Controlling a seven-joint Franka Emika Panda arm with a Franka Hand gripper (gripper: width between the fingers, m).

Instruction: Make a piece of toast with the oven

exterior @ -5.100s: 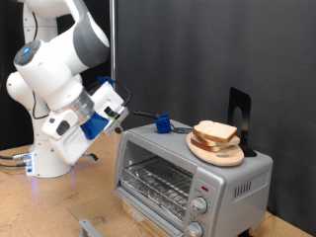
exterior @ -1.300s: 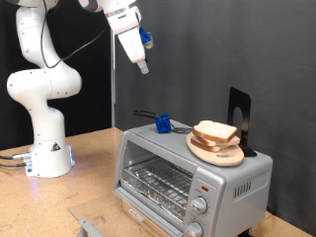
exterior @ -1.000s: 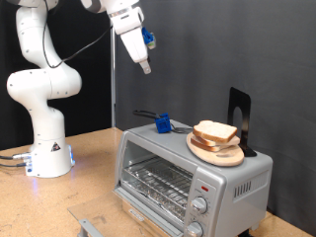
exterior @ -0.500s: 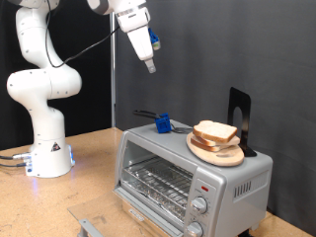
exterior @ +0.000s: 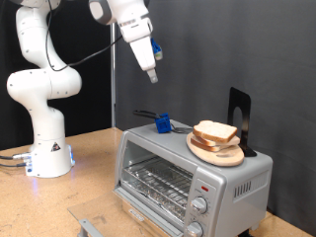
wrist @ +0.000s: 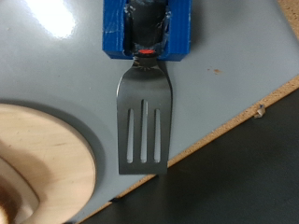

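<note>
The white robot arm's hand (exterior: 150,71) hangs high in the air, well above and toward ten o'clock of the small silver countertop toaster oven (exterior: 193,180); it carries nothing, and whether its fingers stand wide or narrow cannot be told from either view. The oven sits on the wooden tabletop (exterior: 89,193) with its glass front door folded down open and its wire rack bare inside. On the oven's flat roof lies a round pale wooden board (exterior: 216,151) bearing the thin tan slice of bread with a darker crust (exterior: 214,131), stacked with what looks like more bread beneath it. At about nine o'clock of the board, also on the roof, a dark slotted metal spatula (wrist: 143,117) rests in a blue plastic holder (exterior: 161,123); the wrist view looks straight down on its blade, with the board's edge (wrist: 51,168) just beside it. A black stand (exterior: 240,117) rises behind the board. By these pictures the job has barely begun: the door is open, the bread untouched on its board, the spatula in its holder, and the two round knobs (exterior: 198,206) unturned as far as can be judged.
</note>
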